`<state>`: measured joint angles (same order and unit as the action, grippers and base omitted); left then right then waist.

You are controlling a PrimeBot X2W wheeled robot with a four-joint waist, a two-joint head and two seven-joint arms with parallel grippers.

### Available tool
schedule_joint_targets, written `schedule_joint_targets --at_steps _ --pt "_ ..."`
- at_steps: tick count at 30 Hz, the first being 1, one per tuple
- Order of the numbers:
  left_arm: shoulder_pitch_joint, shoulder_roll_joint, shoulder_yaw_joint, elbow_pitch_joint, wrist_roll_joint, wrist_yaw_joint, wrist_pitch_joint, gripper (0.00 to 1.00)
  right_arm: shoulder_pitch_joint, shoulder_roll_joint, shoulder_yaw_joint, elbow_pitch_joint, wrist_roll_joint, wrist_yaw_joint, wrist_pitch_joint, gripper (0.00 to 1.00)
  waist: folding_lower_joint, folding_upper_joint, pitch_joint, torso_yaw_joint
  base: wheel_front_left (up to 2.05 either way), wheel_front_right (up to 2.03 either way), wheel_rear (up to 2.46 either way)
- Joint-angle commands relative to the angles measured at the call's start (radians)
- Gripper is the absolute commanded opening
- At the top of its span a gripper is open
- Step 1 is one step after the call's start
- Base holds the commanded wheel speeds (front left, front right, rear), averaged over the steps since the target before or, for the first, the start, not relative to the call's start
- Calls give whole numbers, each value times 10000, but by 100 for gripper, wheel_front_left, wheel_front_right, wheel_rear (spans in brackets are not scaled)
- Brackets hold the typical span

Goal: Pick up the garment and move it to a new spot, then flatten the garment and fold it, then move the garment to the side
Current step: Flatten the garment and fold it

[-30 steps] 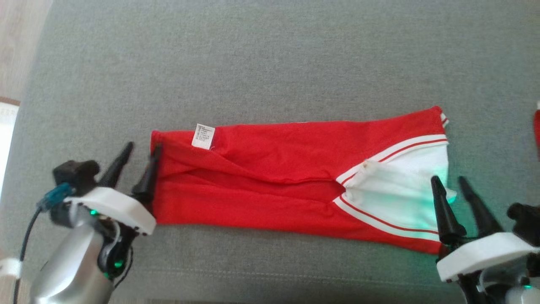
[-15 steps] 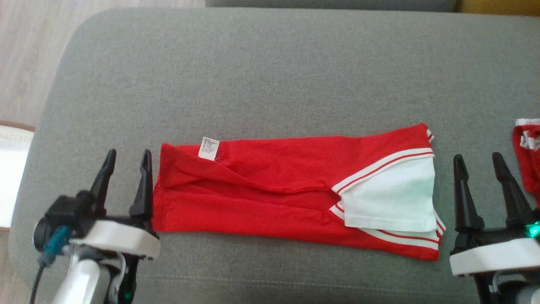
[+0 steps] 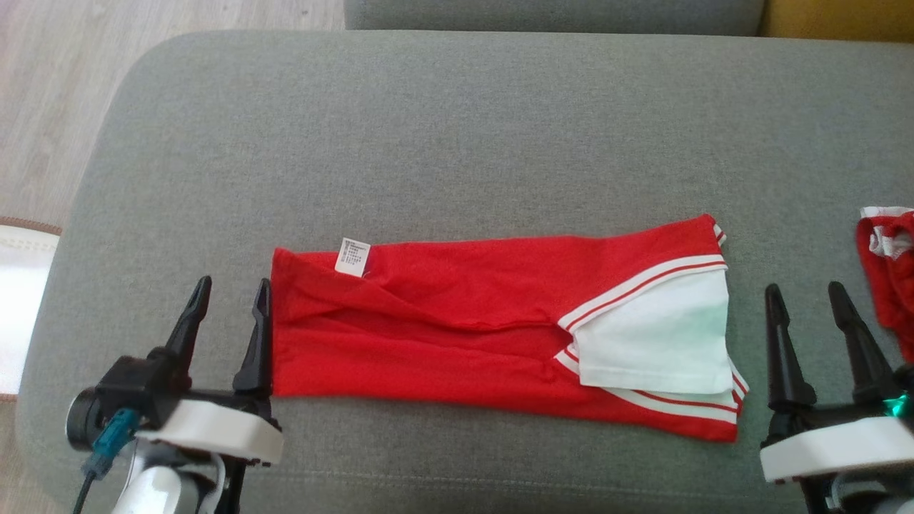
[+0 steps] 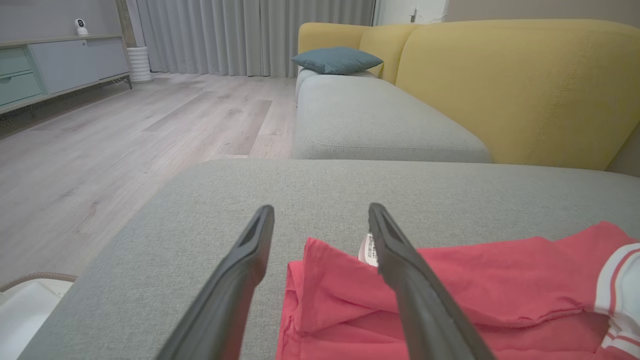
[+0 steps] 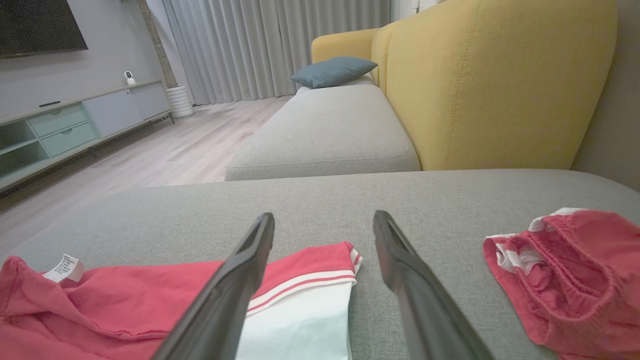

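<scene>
- You have the garment [image 3: 457,321] lying flat on the grey cushion [image 3: 457,128], folded into a long red strip that runs from left to right across the cushion's near half.
- A small white label [image 3: 353,256] sits on the strip's far edge, towards the cushion's left end.
- A white panel [image 3: 657,335] edged with red and white stripes shows at the end of the strip that points to the cushion's right side.
- Your left gripper [image 3: 234,283] hangs over the cushion's near left part with its fingers spread wide and nothing between them.
- Its outer finger is above bare cushion and its inner finger lines up with the strip's left edge. You cannot tell whether it touches the cloth.
- Your right gripper [image 3: 802,288] is over the cushion's near right part, also spread wide and empty, just beside the strip's right end.
- A second red piece of clothing [image 3: 885,271] with white trim lies crumpled at the cushion's far right, apart from the strip.
- Past the cushion's left end you see the wooden floor [image 3: 57,86].
- Behind the cushion stands a yellow backrest [image 4: 500,90], with a blue pillow [image 4: 336,59] on the seat further along.
</scene>
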<state>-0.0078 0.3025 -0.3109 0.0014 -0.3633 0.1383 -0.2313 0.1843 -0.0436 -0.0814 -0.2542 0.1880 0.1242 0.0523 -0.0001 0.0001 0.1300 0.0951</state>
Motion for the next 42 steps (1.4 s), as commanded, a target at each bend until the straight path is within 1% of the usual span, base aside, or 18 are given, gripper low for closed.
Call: schedule_joint_targets --at_steps 1,7,12,16,21,26,28,29,30,31,33,37,42 --pt "-376 245 369 -364 78 72 -15 100 -211 -67 151 -295 67 65 -69 100 1 -1 15 13 0 0 0" --pt "-498 265 318 -400 90 103 44 100 -193 -66 84 245 77 65 306 100 1 -1 218 73 0 0 0" --pt "-800 222 231 -490 90 13 13 100 -417 -66 44 841 -50 65 840 100 1 -1 761 179 0 0 0" --pt "-1188 132 165 -418 53 -166 -69 100 -906 -66 26 1207 -219 65 1595 100 1 -1 1320 308 0 0 0" --pt "-1643 4 90 -232 83 -370 -177 100 -1391 -66 -110 1585 -322 65 2848 100 1 -1 1861 484 0 0 0" --pt "-1970 -129 52 -25 144 -535 -249 100 -1628 -66 -148 1855 -20 65 3862 100 1 -1 2104 596 0 0 0" --pt "-2009 -155 52 10 156 -557 -259 100 -1623 -66 -143 1906 108 65 4049 100 1 -1 2112 613 0 0 0" --pt "-2042 -182 54 42 168 -577 -267 100 -1599 -66 -120 1941 205 65 4239 77 1 -1 2106 631 0 0 0" --pt "-2064 -205 60 69 178 -595 -273 100 -1572 -66 -91 1944 268 65 4397 44 1 -1 2099 644 0 0 0" --pt "-2082 -218 77 104 180 -618 -279 100 -1539 -66 -63 1937 454 65 4515 1 1 -1 2076 652 0 0 0" --pt "-2087 -232 123 170 182 -662 -288 100 -1455 -66 -40 1877 612 65 4711 0 1 -1 2009 655 0 0 0" --pt "-2009 -232 235 214 235 -676 -297 100 -1357 -66 -139 1552 888 65 4748 0 1 -1 1830 586 0 0 0" --pt "-1834 -237 321 140 343 -643 -301 100 -1135 -66 -777 1105 626 65 4792 0 1 -1 1544 472 0 0 0"
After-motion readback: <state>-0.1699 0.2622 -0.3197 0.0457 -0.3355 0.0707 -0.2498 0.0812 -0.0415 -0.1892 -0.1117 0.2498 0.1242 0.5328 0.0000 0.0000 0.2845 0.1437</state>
